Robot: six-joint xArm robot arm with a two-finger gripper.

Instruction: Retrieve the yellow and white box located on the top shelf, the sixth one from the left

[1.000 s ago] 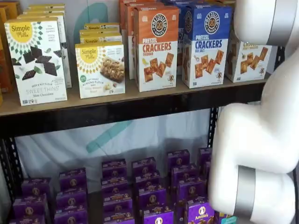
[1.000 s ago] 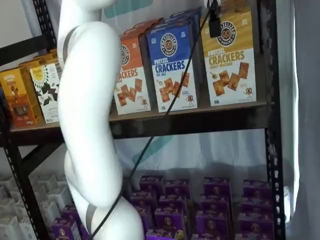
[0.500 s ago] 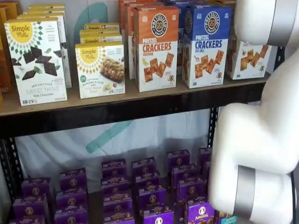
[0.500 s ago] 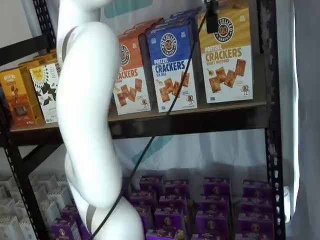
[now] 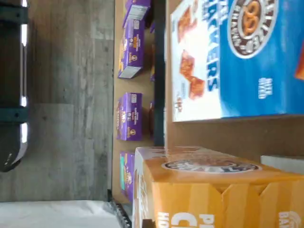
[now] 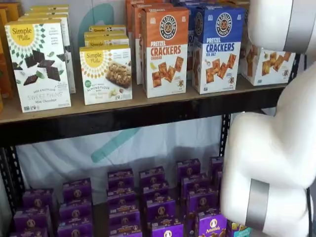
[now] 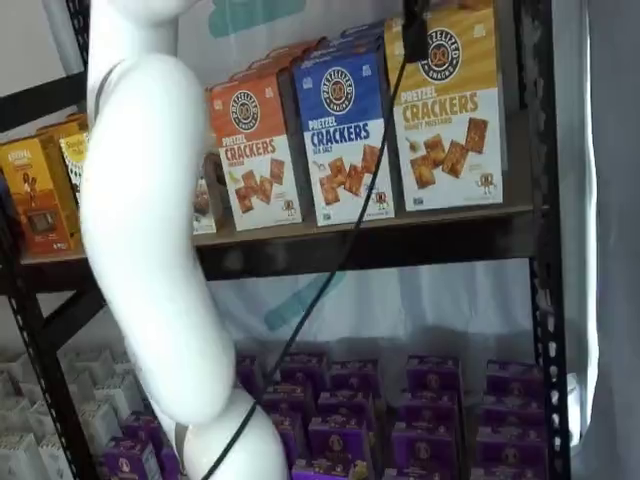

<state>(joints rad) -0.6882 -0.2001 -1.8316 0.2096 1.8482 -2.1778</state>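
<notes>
The yellow and white box (image 7: 445, 110) stands at the right end of the top shelf (image 7: 400, 245), tilted a little, its base just at the board. A black finger of my gripper (image 7: 415, 30) sits at the box's upper left corner with a cable hanging from it, shut on the carton. In a shelf view the same box (image 6: 266, 61) leans behind my white arm (image 6: 276, 163), mostly hidden. The wrist view shows the box's yellow top (image 5: 209, 190) close up, beside the blue carton (image 5: 247, 57).
An orange cracker carton (image 6: 165, 49) and a blue one (image 6: 217, 47) stand just left of the held box. White Simple Mills boxes (image 6: 37, 64) fill the shelf's left. Small purple boxes (image 6: 123, 197) cover the lower level. A black upright (image 7: 540, 250) borders the right side.
The yellow and white box has shifted left and slightly up with the gripper, and tilted more. My white arm has swung left, uncovering the orange carton.
</notes>
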